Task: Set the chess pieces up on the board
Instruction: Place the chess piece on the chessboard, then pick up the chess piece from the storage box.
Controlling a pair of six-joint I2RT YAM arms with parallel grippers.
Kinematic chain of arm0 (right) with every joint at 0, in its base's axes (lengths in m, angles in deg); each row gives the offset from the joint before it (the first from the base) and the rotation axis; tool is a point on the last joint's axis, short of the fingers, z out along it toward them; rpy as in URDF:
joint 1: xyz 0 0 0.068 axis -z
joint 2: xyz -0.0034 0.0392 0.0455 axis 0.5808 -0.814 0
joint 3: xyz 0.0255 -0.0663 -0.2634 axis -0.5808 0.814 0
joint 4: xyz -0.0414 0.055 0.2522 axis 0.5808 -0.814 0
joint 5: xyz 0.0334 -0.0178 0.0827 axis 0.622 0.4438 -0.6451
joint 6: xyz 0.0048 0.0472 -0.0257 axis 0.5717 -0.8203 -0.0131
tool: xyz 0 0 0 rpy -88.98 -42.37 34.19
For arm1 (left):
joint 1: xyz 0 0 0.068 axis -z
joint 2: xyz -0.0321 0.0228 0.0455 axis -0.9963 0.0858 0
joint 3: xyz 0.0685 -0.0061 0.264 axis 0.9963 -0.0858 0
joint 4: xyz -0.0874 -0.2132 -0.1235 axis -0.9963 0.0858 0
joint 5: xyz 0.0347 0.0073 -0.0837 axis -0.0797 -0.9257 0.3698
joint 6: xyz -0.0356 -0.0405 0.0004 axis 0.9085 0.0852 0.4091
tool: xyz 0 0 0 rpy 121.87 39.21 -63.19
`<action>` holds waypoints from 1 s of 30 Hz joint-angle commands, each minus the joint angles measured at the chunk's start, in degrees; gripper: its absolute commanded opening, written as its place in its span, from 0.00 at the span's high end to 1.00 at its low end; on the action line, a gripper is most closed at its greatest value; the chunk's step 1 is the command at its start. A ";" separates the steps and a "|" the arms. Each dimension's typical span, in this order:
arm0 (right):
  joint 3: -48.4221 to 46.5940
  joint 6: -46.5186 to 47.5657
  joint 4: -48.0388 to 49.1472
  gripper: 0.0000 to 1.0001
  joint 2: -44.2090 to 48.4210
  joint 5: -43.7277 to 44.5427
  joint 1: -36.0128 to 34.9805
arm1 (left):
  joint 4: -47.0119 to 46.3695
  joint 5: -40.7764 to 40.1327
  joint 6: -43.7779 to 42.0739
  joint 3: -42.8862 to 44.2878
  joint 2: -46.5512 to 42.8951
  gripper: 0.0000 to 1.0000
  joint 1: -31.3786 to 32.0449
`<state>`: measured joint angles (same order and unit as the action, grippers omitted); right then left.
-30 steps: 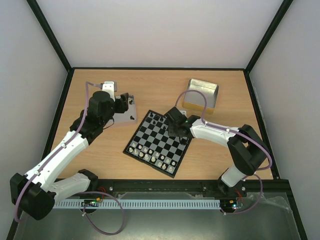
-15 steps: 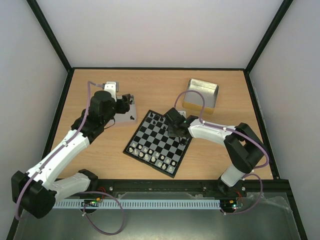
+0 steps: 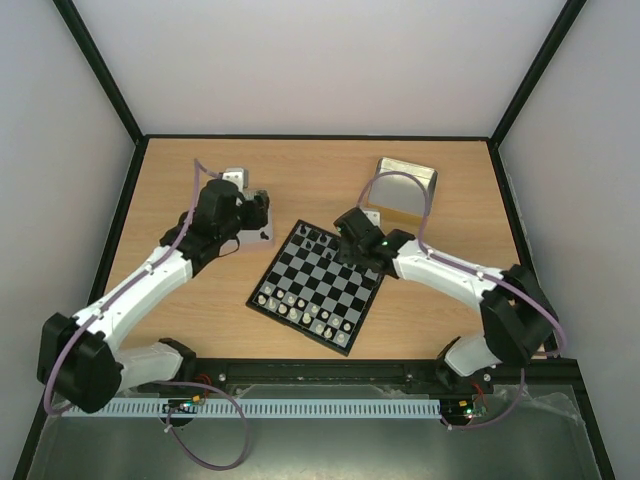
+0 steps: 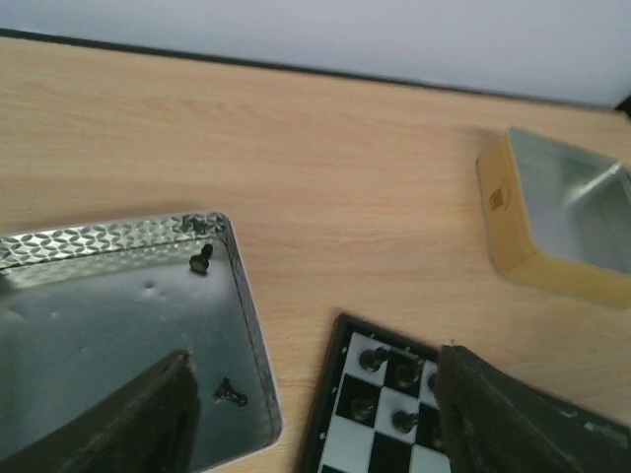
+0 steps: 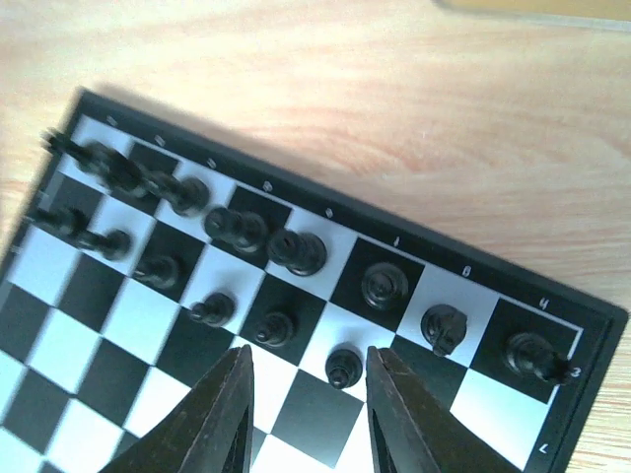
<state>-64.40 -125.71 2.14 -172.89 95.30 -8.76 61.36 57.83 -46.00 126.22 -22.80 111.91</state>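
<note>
Right pincer (image 5: 310, 357) half open, empty, black pawn (image 5: 343, 367) standing between its fingertips on the board (image 5: 483, 399)

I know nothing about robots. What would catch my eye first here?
A small chessboard sits askew in the middle of the table, black pieces lining its far edge, pale pieces its near edge. The right gripper hangs open just above a black pawn there, while the left gripper hovers open at the edge of a shiny metal tray holding two stray black pieces.
</note>
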 commanded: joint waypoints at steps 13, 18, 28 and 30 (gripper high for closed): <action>2.54 -1.46 3.63 0.70 10.36 2.92 -0.35 | 8.70 10.71 4.00 12.96 33.05 0.57 -8.42; 3.46 -0.84 3.73 0.71 10.36 3.02 -0.35 | 10.34 8.96 2.05 20.02 42.59 0.56 -8.79; 4.77 -1.07 4.44 0.71 10.90 2.88 -0.32 | 10.72 3.37 0.26 27.19 50.40 0.65 -9.31; 4.66 -1.13 4.58 0.71 10.64 2.57 -0.31 | 10.94 3.41 -0.01 28.11 51.24 0.67 -9.64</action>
<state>-60.20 -126.60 5.66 -163.27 96.90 -8.76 71.13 62.62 -44.53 151.95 26.57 103.06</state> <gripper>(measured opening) 0.289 0.339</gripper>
